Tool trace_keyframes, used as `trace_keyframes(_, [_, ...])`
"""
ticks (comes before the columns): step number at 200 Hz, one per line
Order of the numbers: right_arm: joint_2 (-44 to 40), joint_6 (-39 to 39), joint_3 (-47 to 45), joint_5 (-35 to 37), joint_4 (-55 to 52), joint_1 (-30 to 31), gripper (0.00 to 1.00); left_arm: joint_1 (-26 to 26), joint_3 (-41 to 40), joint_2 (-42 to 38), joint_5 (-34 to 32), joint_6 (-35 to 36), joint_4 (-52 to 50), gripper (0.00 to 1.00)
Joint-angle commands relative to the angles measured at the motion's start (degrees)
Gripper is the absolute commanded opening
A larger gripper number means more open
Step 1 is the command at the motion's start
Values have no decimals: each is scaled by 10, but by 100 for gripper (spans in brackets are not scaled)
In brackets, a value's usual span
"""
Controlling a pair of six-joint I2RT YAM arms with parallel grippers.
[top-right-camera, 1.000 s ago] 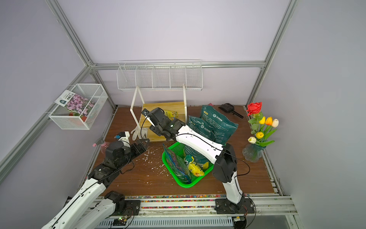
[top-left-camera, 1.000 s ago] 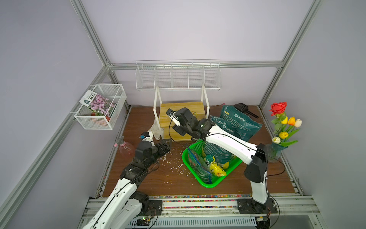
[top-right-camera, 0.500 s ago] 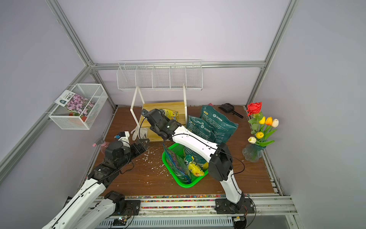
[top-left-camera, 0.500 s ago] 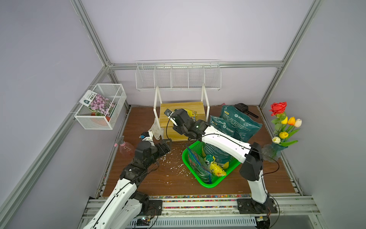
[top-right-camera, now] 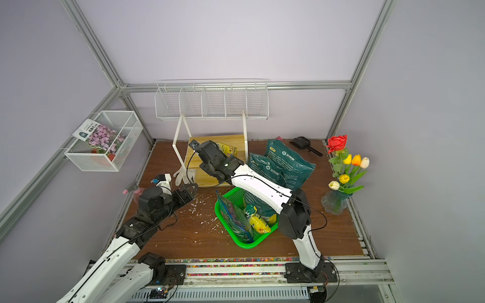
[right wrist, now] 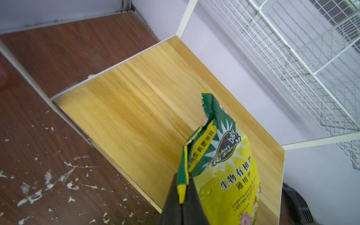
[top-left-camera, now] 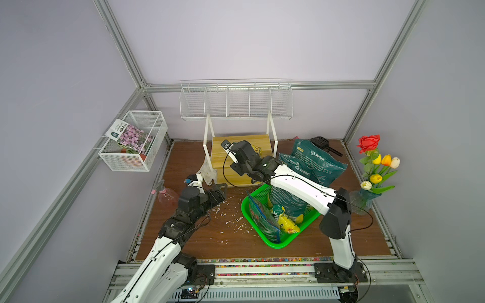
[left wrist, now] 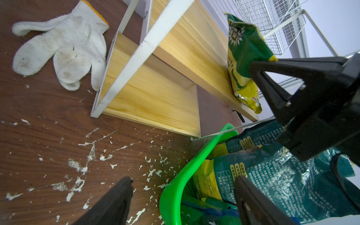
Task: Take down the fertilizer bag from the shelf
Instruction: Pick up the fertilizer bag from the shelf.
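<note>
The fertilizer bag point(right wrist: 224, 165) is yellow and green with a torn top, and it stands on the upper board of the shelf point(right wrist: 136, 97). In both top views the bag point(top-left-camera: 256, 150) point(top-right-camera: 227, 149) peeks out behind my right wrist. My right gripper point(right wrist: 183, 187) is shut on the bag's side edge; the left wrist view shows the same pinch point(left wrist: 253, 67) on the bag point(left wrist: 243, 58). My left gripper point(left wrist: 183, 181) is open and holds nothing. It hangs well above the floor in front of the shelf point(top-left-camera: 236, 141), left of the basket.
A green basket point(top-left-camera: 278, 244) with packets and a dark green bag stands right of the shelf, with another dark green bag point(top-left-camera: 320, 165) behind. A white glove point(left wrist: 64, 48) lies by the shelf's left leg. Spray bottle point(top-left-camera: 166, 195), flower vase point(top-left-camera: 372, 168), wire rack point(top-left-camera: 236, 105), mesh basket point(top-left-camera: 133, 141). White flakes litter the floor.
My right gripper has moved slightly back over the shelf and closed on the fertilizer bag's edge. The left arm has stayed put.
</note>
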Motion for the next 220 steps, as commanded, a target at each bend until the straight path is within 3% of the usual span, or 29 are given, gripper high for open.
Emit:
trace_keyframes(1, [-67,54,-9,-53,18,-18,0,3,4,-4,8,10,-2,86])
trace_keyframes(68, [-152,128,-77,-135,71,-57,0,2,5,-5,10,6,-3,86])
trace_keyframes(124, [-228,138,-109,-183,78,-70,0,3,8,2,12,7,1,86])
trace_keyframes(181, [-356,133,-188,-184,77,-70,0,3,17,28,22,2,11,86])
trace_keyframes(220, [-435,118,-217,-153,14,-70,0,3,20,43,28,-10,28,86])
